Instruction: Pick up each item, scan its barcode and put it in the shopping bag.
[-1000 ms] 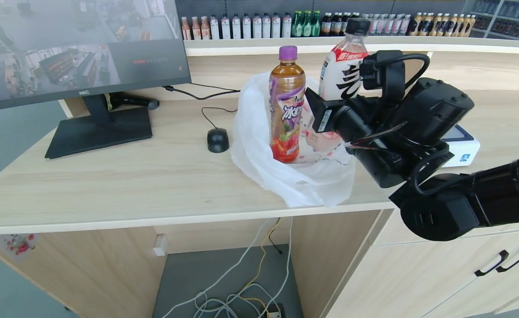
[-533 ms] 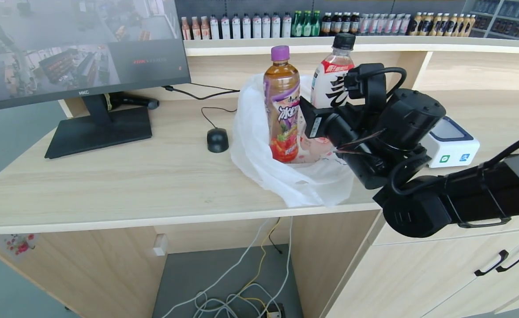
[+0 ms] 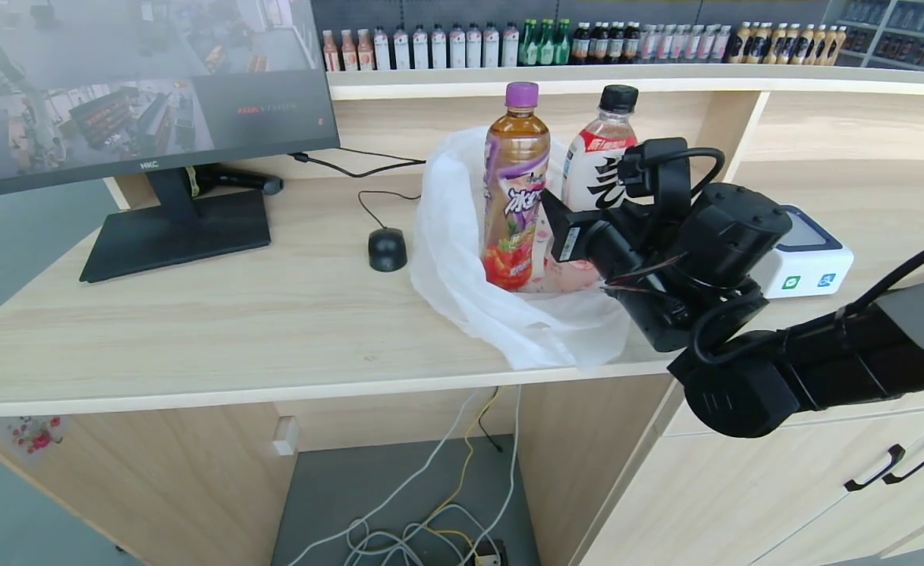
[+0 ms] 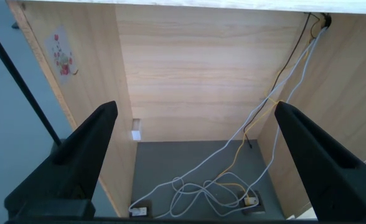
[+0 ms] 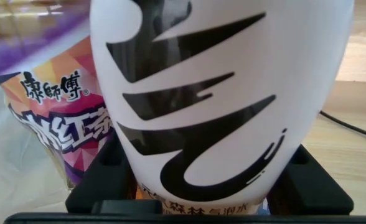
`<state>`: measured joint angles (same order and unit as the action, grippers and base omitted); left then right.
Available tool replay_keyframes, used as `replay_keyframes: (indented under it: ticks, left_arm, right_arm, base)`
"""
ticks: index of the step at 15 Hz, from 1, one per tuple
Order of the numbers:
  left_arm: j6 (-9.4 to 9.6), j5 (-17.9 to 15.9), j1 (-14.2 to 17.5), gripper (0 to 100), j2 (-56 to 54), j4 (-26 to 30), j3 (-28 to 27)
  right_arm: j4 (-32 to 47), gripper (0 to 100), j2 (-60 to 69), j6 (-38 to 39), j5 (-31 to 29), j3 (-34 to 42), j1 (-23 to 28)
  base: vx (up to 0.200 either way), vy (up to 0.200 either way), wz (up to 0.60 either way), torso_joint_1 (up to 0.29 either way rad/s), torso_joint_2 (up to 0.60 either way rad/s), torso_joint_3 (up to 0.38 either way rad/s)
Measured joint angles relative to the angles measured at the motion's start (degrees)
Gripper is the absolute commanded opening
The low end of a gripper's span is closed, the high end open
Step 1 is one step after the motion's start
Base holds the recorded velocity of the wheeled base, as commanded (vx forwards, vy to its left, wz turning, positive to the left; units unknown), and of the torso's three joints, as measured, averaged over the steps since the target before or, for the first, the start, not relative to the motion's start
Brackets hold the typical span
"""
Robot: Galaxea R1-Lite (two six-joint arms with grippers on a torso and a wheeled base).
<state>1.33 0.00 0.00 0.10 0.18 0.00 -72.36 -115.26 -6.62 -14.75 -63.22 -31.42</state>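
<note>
Just right of centre in the head view, the right gripper (image 3: 578,236) clasps the white bottle (image 3: 597,169) upright by its lower body. This lowers its base into the shopping bag (image 3: 462,283), beside the tea bottle (image 3: 515,196). The left gripper (image 4: 198,152) hangs spread wide and empty below the counter (image 3: 195,314).

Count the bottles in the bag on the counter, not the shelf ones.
2. The purple-capped bottle stands upright in the white bag; the black-capped bottle is beside it, in the right gripper. The bag may hide others.
</note>
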Motion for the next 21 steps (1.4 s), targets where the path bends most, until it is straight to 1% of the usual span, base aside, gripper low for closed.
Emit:
replay_keyframes:
  ticks: [4,7,21]
  left_arm:
    - [0.00,0.0,0.0,100,0.0,0.0,0.0]
    - [0.00,0.0,0.0,100,0.0,0.0,0.0]
    - [0.06,0.0,0.0,100,0.0,0.0,0.0]
  right_arm:
    - [-3.3,0,-0.1,0.0,0.0,3.6,0.0]
    - [-3.5,0,-0.1,0.0,0.0,5.4,0.0]
    - [-3.4,0,-0.1,0.3,0.0,5.6,0.0]
  base:
    - [0.000,0.000,0.00,0.000,0.00,0.000]
    - [0.000,0.000,0.00,0.000,0.00,0.000]
    - [0.000,0.000,0.00,0.000,0.00,0.000]
